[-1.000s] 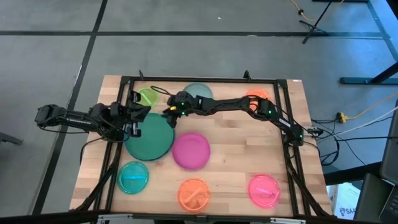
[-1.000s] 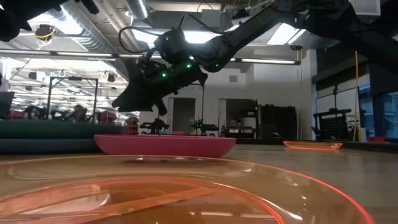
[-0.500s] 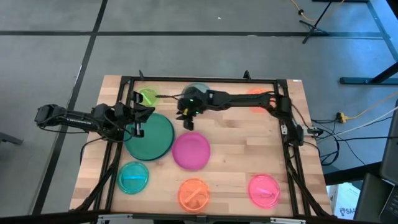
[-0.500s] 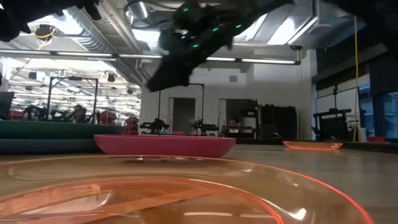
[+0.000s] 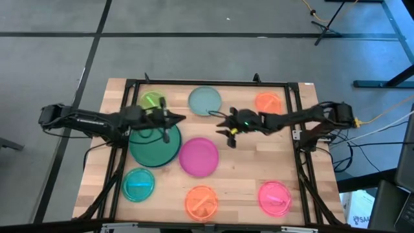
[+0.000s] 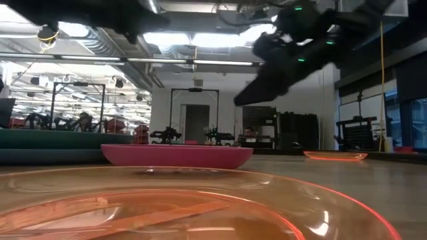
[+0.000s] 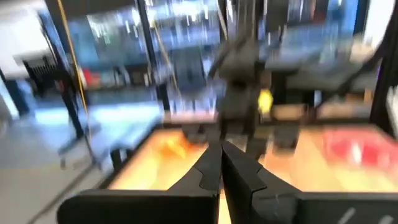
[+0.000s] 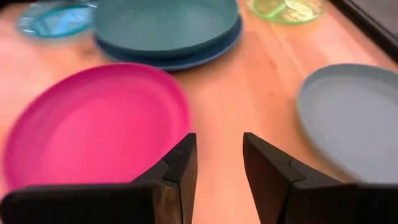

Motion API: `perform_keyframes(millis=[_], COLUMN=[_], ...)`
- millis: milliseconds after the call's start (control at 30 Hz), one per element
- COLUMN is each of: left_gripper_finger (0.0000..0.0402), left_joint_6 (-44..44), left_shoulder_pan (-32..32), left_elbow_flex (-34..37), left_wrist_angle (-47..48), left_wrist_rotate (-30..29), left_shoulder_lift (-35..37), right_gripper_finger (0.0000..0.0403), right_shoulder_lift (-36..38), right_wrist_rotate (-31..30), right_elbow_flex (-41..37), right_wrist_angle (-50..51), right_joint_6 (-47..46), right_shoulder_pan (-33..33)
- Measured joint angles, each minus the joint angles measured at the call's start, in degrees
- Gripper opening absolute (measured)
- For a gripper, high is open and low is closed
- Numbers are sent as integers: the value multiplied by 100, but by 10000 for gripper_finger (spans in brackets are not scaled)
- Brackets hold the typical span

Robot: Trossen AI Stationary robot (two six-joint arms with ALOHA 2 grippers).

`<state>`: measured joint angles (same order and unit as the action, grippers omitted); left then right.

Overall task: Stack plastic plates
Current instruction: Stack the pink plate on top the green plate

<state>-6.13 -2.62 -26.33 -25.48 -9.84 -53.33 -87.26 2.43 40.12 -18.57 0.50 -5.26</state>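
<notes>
The high view shows the dark green plate [image 5: 154, 142] on the table's left half, and in the right wrist view it [image 8: 165, 25] lies in the large blue plate [image 8: 186, 61]. To its right rests the magenta plate [image 5: 198, 156] [image 8: 93, 124]. The pale teal plate [image 5: 205, 100] [image 8: 354, 118] lies near the far edge. My left gripper [image 5: 180, 119] [image 7: 222, 167] is shut and hovers above the green plate's far right part. My right gripper [image 5: 224, 126] [image 8: 217, 155] is open, empty, in the air between the teal and magenta plates.
Small plates lie around: lime [image 5: 153, 100] and orange [image 5: 268, 101] near the far edge, cyan [image 5: 138, 184], orange [image 5: 202, 201] [image 6: 167, 207] and pink [image 5: 274, 197] along the near edge. A black frame [image 5: 299, 116] borders the table. Bare wood [image 5: 259, 158] lies right of the magenta plate.
My right gripper has drawn back from the green plate's far right edge toward the table's right, passing the teal plate, which now shows whole. My left gripper has moved right, from the green plate's left edge to above its far right part.
</notes>
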Motion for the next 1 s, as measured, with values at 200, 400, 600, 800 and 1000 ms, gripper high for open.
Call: perform_keyframes(millis=[200,400,600,800,1000], left_gripper_finger=[5,5,8,70,145], left_joint_6=[23,34,671,1089,1261], left_shoulder_pan=[33,200,161,158,58], left_elbow_flex=[-639,-662,-662,-664,-669], left_wrist_angle=[738,613,699,825,877], left_wrist_rotate=[460,565,146,705,538], left_shoulder_lift=[-1153,-1749,-1797,-1971,-2442], right_gripper_finger=[120,120,120,120,120], right_shoulder_lift=[164,127,125,125,123], right_wrist_rotate=[-44,-200,-194,-372,-592], right_elbow_flex=[-724,-724,-724,-724,-724], right_wrist_angle=[-657,-783,-922,-927,-921], right_joint_6=[-20,293,380,385,386], right_shoulder_pan=[630,1031,1103,1094,1086])
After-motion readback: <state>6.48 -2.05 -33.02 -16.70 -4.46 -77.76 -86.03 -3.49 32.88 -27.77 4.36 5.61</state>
